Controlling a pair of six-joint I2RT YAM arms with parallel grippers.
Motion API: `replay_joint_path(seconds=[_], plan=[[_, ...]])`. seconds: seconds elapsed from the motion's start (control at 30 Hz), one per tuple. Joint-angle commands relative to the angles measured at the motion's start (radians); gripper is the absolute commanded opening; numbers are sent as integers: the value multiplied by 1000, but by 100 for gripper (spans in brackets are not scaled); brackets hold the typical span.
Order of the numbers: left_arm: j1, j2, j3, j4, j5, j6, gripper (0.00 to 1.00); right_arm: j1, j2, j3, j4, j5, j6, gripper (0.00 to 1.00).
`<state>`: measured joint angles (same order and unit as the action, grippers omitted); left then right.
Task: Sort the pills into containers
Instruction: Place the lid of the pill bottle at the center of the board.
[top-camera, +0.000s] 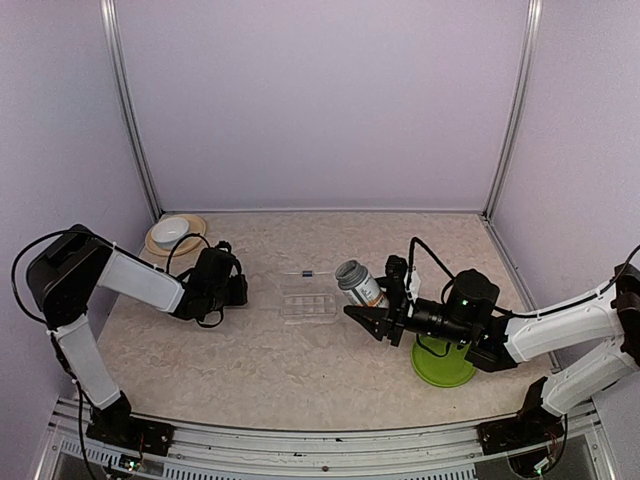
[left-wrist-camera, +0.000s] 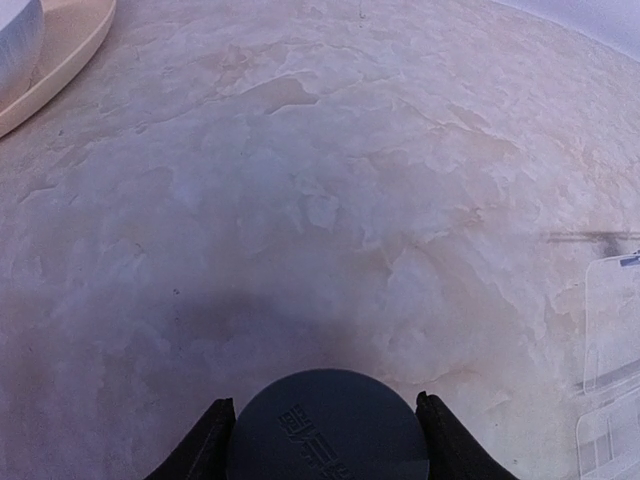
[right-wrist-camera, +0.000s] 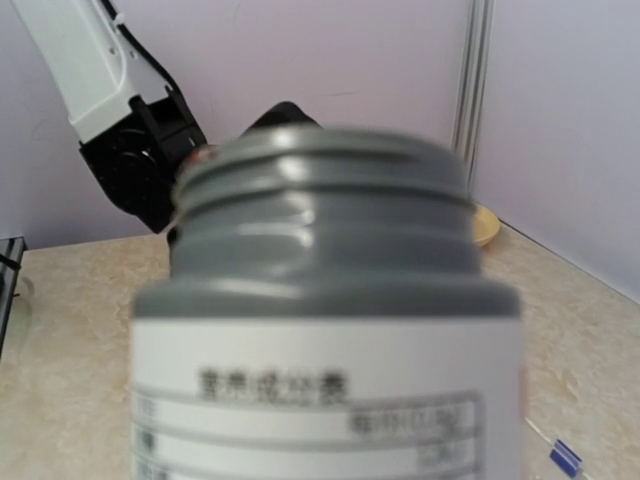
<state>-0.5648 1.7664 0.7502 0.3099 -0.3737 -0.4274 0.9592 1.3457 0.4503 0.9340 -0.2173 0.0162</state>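
The containers are one flat clear box (top-camera: 308, 305) with compartments, lying mid-table; its edge also shows in the left wrist view (left-wrist-camera: 612, 340). No pills can be made out in any view. My left gripper (top-camera: 228, 287) is to the left of the box, and its fingers (left-wrist-camera: 207, 440) are shut on a round dark grey cap (left-wrist-camera: 328, 430) just above the table. My right gripper (top-camera: 375, 297) is to the right of the box and shut on a grey bottle (top-camera: 358, 283) with an orange label. The bottle (right-wrist-camera: 325, 300) is tilted, its threaded neck bare, and it hides the right fingers in the right wrist view.
A white bowl (top-camera: 172, 230) sits on a tan plate (top-camera: 190, 228) at the back left. A green disc (top-camera: 443, 364) lies under the right arm. A thin rod with a blue mark (top-camera: 308, 273) lies just behind the box. Purple walls enclose the table.
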Motion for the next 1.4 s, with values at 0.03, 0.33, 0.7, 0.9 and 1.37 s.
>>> replay_joint_path(seconds=[0.03,0.33,0.7,0.9,1.37], plan=[[12,29,-16,42,10,-16,31,-3,10,-4,46,-6,5,0],[17,43,-15,46,16,-17,31,-4,12,5,34,-7,2,0],[21,65,-17,51,16,-18,31,-3,13,12,25,-14,1,0],[23,67,-18,51,19,-18,41,-5,12,14,23,-11,-2,0],[24,60,-26,52,24,-19,49,-4,15,9,31,-12,4,0]])
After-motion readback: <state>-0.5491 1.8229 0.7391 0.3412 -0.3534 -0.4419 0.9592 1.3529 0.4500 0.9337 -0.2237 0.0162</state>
